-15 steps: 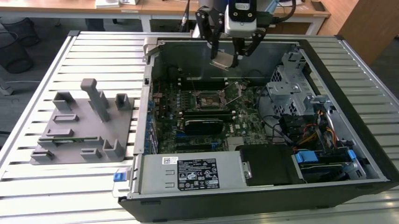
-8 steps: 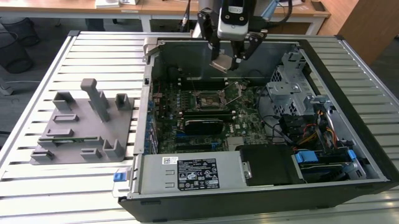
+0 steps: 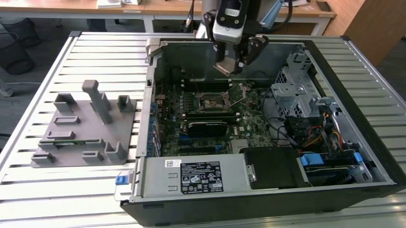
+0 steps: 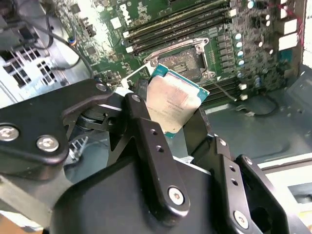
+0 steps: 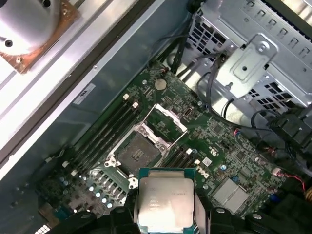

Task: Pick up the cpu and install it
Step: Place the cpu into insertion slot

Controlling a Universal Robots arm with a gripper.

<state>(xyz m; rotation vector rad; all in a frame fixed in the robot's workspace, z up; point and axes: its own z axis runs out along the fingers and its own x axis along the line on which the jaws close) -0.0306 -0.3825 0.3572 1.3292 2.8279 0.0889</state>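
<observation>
The cpu (image 4: 173,105), a thin square chip with a pale metal top and green edge, is pinched between my gripper's (image 4: 168,111) black fingers (image 4: 142,127). It also appears in the first wrist view as the cpu (image 5: 165,199) held in the gripper (image 5: 165,217). In the exterior view the gripper (image 3: 236,64) hangs over the far part of the open computer case (image 3: 355,142), a little above the motherboard. The empty cpu socket (image 5: 139,152) lies below with its metal frame lifted; it is seen again as the socket (image 4: 183,61) and socket (image 3: 212,101).
A grey plastic fixture (image 3: 85,128) with upright posts stands on the slatted table (image 3: 101,52) at the exterior view's left. Inside the case are a metal drive cage (image 3: 295,90), cables (image 3: 317,137), a black block (image 3: 206,127) and the power supply (image 3: 190,175).
</observation>
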